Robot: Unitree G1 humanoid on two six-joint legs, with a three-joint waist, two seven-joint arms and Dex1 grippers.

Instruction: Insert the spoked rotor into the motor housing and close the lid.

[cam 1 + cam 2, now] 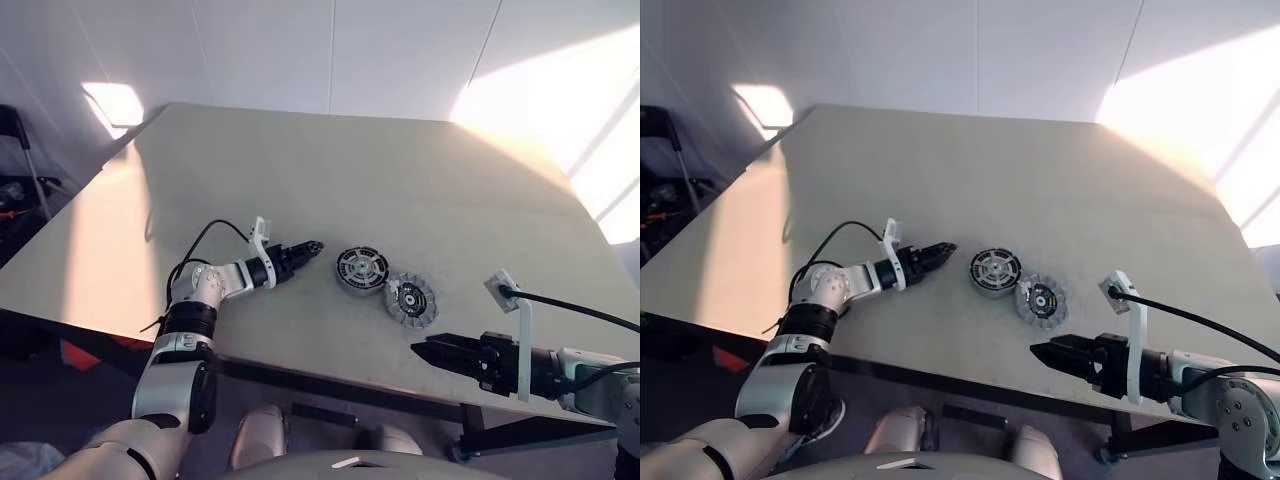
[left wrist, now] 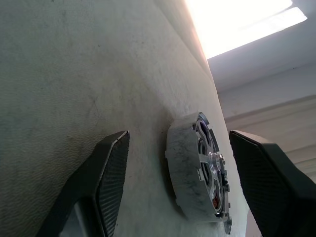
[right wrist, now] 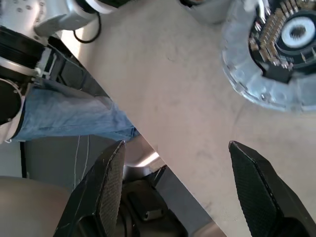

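From the head views, the motor housing (image 1: 361, 271) with the spoked rotor seated in it lies flat on the table (image 1: 420, 180), and the lid (image 1: 411, 299) rests just beside it, touching its rim, not yet fitted. The left tool (image 1: 312, 246) points at the housing from nearby; the right tool (image 1: 420, 349) hangs over the table's near edge, near the lid. In the left wrist view the left fingers (image 2: 111, 165) stand apart, empty, the housing framed between them but untouched. In the right wrist view the right fingers (image 3: 111, 177) are spread, holding nothing, the lid ahead. A likely risk: a shallow pinch on the lid's thin rim could skid it across the table or seat it tilted.
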